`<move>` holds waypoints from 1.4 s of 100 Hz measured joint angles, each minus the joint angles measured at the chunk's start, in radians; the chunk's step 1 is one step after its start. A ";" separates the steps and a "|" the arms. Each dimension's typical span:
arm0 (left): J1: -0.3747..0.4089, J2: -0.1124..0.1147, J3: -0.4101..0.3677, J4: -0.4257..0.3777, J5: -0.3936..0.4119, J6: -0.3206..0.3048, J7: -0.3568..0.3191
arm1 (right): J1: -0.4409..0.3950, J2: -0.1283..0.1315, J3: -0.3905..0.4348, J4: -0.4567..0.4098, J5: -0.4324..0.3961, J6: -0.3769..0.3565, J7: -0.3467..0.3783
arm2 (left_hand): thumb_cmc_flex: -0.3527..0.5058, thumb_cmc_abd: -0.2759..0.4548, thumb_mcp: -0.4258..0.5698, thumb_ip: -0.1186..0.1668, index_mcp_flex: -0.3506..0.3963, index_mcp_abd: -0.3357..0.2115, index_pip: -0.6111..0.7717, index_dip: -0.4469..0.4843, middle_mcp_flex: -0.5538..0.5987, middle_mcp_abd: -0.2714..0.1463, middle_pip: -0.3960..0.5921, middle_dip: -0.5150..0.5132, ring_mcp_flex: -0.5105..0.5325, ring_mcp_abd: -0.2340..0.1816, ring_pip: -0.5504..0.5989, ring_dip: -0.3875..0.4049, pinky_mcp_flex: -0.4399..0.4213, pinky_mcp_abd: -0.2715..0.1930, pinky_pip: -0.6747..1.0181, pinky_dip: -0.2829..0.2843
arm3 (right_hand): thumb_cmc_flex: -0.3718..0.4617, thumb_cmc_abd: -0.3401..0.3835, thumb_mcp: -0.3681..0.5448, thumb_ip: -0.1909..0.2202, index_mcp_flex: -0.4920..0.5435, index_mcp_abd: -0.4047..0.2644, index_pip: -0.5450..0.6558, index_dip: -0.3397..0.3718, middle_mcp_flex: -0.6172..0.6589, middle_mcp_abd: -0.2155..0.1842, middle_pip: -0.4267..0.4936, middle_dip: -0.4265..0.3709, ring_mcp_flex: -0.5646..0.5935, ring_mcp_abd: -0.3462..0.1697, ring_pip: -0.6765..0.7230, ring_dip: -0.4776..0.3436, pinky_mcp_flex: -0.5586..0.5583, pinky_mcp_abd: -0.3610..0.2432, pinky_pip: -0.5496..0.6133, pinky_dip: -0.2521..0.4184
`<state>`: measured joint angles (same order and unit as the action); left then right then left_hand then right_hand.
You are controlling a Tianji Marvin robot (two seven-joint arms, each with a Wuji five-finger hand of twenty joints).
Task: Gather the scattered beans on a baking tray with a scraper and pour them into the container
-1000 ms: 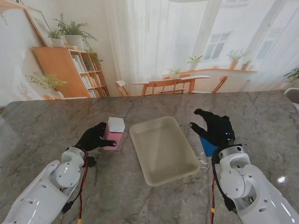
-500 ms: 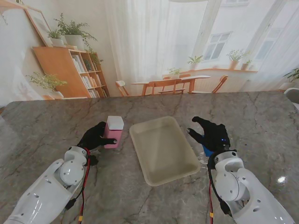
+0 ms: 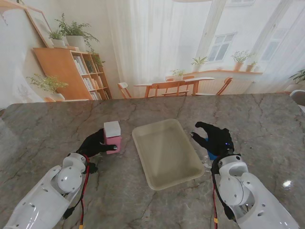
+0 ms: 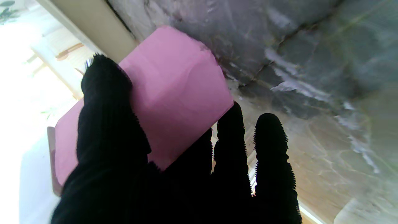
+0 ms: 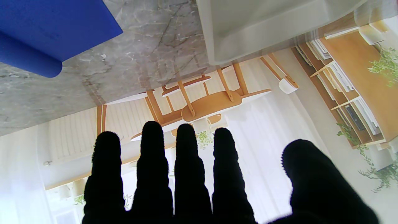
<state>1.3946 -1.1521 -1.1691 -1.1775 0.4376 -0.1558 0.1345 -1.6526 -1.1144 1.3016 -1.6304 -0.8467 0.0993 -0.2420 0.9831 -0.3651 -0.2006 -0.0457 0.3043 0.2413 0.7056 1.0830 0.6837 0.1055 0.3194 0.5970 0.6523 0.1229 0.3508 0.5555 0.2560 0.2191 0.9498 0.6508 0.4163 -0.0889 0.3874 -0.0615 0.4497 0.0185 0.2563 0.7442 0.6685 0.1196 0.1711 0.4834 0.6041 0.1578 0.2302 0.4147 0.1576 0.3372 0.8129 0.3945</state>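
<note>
Cream tray (image 3: pixel 167 153) lying flat mid-table, rectangular with rounded corners and a raised rim, turned at an angle – no beans to be made out in it. Pink container (image 3: pixel 112 137) with a white top, just left of the tray, upright and clasped from the near side; in the left wrist view a pink faceted body (image 4: pixel 174 93), thumb on one face and fingers on the other, base at or near the marble – contact not clear. Blue scraper (image 3: pixel 211 153) just right of the tray, mostly hidden in the stand view; in the right wrist view a flat blue blade with a rounded edge (image 5: pixel 53 28), over the marble, untouched.
</note>
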 measured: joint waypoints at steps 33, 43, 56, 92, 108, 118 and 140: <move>0.045 0.025 -0.028 -0.071 0.007 0.022 -0.117 | 0.000 0.000 -0.003 0.000 0.011 0.001 0.008 | -0.059 0.078 0.133 0.003 -0.012 0.039 -0.551 -0.421 -0.244 0.079 -0.209 -0.196 -0.276 0.086 -0.159 -0.146 -0.220 -0.051 -0.091 0.002 | 0.000 0.000 0.000 0.000 0.011 -0.002 0.011 0.000 0.014 0.001 0.000 0.000 0.001 0.000 0.000 0.000 0.000 0.000 -0.010 0.001; 0.057 0.033 -0.037 -0.094 0.011 0.032 -0.146 | 0.000 0.000 -0.003 0.000 0.015 0.002 0.012 | -0.086 0.121 0.150 0.005 -0.048 0.096 -0.623 -0.515 -0.301 0.111 -0.233 -0.223 -0.328 0.103 -0.170 -0.172 -0.234 -0.059 -0.143 -0.021 | 0.000 0.000 0.000 0.000 0.011 -0.002 0.013 0.000 0.015 0.001 0.000 0.000 0.001 0.001 0.000 0.000 0.000 0.000 -0.010 0.001; 0.066 0.038 -0.043 -0.107 0.038 0.054 -0.155 | 0.000 -0.001 -0.003 0.000 0.018 0.002 0.016 | -0.086 0.131 0.151 0.006 -0.071 0.129 -0.641 -0.559 -0.326 0.133 -0.241 -0.232 -0.350 0.100 -0.179 -0.185 -0.247 -0.122 -0.182 -0.038 | 0.000 0.000 0.000 0.000 0.012 -0.002 0.013 0.000 0.016 0.001 0.000 0.000 0.001 0.001 0.000 0.000 0.000 0.000 -0.011 0.011; 0.067 0.042 -0.059 -0.120 0.011 0.098 -0.202 | 0.000 -0.001 -0.004 0.001 0.024 0.002 0.027 | -0.178 0.142 0.168 0.006 -0.132 0.181 -0.700 -0.741 -0.451 0.191 -0.280 -0.306 -0.483 0.088 -0.212 -0.237 -0.331 -0.157 -0.284 -0.074 | 0.000 0.000 0.000 0.000 0.014 -0.002 0.014 0.000 0.026 0.002 0.000 0.002 0.001 0.001 0.002 0.005 0.000 0.000 -0.012 0.011; 0.080 0.053 -0.075 -0.157 0.024 0.120 -0.272 | -0.002 -0.001 -0.004 0.001 0.024 0.003 0.029 | -0.205 0.142 0.168 0.006 -0.134 0.198 -0.703 -0.845 -0.499 0.215 -0.288 -0.321 -0.530 0.088 -0.228 -0.262 -0.334 -0.163 -0.401 -0.145 | 0.000 0.000 -0.001 0.000 0.023 -0.010 0.024 0.000 0.026 0.002 0.000 0.003 0.021 0.001 0.004 0.006 0.000 0.000 -0.012 0.012; 0.093 0.058 -0.086 -0.168 0.036 0.131 -0.287 | -0.004 -0.001 -0.003 0.000 0.024 0.005 0.030 | -0.205 0.142 0.168 0.006 -0.132 0.200 -0.713 -0.886 -0.514 0.222 -0.292 -0.330 -0.565 0.111 -0.248 -0.272 -0.344 -0.140 -0.597 -0.262 | 0.000 0.000 -0.011 0.000 0.024 -0.011 0.024 0.000 0.026 0.002 0.000 0.011 0.021 0.001 0.005 0.006 0.000 0.000 -0.014 0.012; 0.140 0.070 -0.134 -0.206 0.113 0.139 -0.312 | -0.006 0.000 -0.002 0.000 0.022 0.006 0.031 | -0.205 0.142 0.168 0.006 -0.132 0.208 -0.714 -0.964 -0.530 0.228 -0.293 -0.331 -0.571 0.110 -0.257 -0.280 -0.345 -0.144 -0.641 -0.292 | 0.001 0.000 -0.011 0.000 0.024 -0.011 0.024 0.000 0.026 0.002 0.000 0.012 0.021 0.001 0.005 0.006 0.000 0.000 -0.020 0.013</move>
<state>1.5349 -1.0825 -1.3030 -1.3833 0.5502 -0.0169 -0.1779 -1.6590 -1.1148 1.2996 -1.6300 -0.8248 0.1054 -0.2113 0.7778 -0.2228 -0.0329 -0.0394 0.1727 0.4493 -0.0082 0.1190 0.1532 0.3340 0.0266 0.2663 0.0817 0.2326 0.0938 0.2756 -0.0894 0.0755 0.3092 0.3586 0.4169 -0.0889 0.3764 -0.0611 0.4733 0.0078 0.2803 0.7440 0.6949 0.1220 0.1712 0.4950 0.6253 0.1589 0.2348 0.4206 0.1574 0.3372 0.7924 0.4074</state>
